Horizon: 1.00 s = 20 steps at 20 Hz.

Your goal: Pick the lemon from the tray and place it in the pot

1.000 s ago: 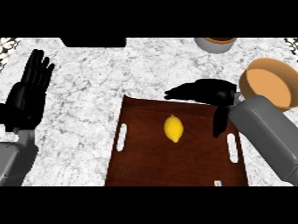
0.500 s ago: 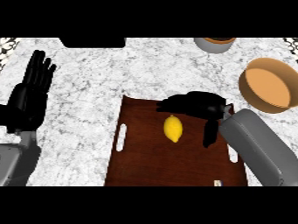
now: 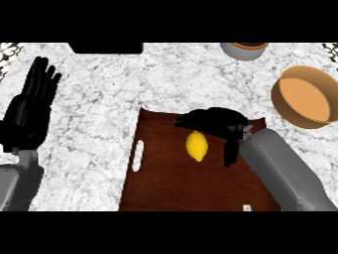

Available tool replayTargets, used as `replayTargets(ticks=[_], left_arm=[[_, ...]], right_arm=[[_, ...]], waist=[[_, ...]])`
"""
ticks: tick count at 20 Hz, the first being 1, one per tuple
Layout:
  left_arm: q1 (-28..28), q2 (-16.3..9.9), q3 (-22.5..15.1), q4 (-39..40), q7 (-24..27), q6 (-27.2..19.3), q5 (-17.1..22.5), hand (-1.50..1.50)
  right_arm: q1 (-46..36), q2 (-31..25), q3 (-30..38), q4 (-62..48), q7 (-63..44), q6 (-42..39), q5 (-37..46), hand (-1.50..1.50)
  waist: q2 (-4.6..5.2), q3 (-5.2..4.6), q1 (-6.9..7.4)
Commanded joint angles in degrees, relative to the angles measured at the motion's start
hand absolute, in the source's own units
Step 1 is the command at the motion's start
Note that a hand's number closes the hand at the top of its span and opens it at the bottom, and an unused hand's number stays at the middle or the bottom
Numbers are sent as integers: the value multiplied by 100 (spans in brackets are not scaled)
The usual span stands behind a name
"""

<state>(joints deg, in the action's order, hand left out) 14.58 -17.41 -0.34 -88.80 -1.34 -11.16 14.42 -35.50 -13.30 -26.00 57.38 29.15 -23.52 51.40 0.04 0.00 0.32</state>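
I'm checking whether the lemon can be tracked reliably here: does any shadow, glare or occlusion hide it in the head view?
Head view: the lemon shows bright yellow against the dark brown tray, with no glare on it; the black right hand hangs at its upper end and may cover a little of it; lighting looks flat, and no clear cast shadows show on the tray.

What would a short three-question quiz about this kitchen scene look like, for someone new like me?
1. True or false: the lemon already lies in the pot.
2. Which hand is over the tray? A) left hand B) right hand
3. Fill in: the left hand rests open at the view's ____ side.

Key: 1 false, the lemon lies on the tray; 2 B, just above the lemon, not yet closed round it; 3 left.
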Motion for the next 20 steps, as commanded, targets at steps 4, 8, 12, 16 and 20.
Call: replayTargets(ticks=[4, 8, 12, 16, 20], left_arm=[[-57, 120, 180, -31, -58, 195, -106, 0], [-66, 217, 38, -459, -422, -26, -363, 0], [-55, 176, 361, 101, 76, 330, -307, 0], [297, 131, 389, 191, -242, 347, -185, 0], [-2, 272, 338, -27, -64, 377, -286, 0]], right_arm=[[216, 537, 68, -114, -74, 199, 475, -150], [-57, 575, 236, -1316, 705, 810, 729, -150], [49, 841, 223, -943, 442, 374, 837, -150], [256, 1057, -190, -1093, 1107, 1151, 1115, 150], [-198, 1138, 97, -1771, 1441, 1477, 1281, 150]], waist=[[-8, 0, -24], [2, 2, 19], [-4, -1, -20], [0, 1, -28], [8, 2, 29]])
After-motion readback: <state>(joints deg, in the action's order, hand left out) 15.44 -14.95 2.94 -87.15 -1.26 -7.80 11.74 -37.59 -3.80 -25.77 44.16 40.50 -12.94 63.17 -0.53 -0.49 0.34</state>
